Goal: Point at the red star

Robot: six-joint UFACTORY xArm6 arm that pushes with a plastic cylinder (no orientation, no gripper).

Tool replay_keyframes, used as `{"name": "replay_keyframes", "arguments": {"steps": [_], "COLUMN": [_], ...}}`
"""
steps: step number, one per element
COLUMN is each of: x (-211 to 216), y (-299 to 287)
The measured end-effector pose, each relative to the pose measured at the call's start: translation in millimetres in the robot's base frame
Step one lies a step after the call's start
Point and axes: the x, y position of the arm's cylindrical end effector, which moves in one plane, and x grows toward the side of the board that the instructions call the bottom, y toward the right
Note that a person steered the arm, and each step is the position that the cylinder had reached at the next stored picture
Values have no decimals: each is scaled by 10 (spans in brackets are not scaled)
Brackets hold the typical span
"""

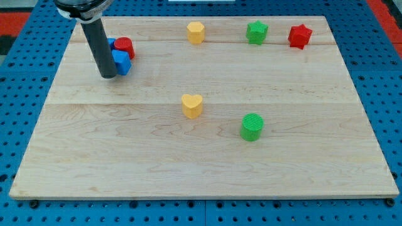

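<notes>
The red star lies near the view's top right corner of the wooden board. My tip rests on the board at the view's upper left, far left of the red star. It stands just left of a blue block and below a red cylinder. Another blue block is partly hidden behind the rod.
A green star lies just left of the red star. A yellow hexagon block sits at top centre. A yellow heart and a green cylinder lie mid-board. Blue pegboard surrounds the board.
</notes>
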Motion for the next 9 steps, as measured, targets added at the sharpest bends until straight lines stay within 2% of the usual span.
{"name": "replay_keyframes", "arguments": {"steps": [1,2,4,5,6,7,8,9], "x": [24,130,-50,-287,-843,-1595,-1546,-929], "y": [136,1066,3530,4614,5012,4502,4218,4563]}}
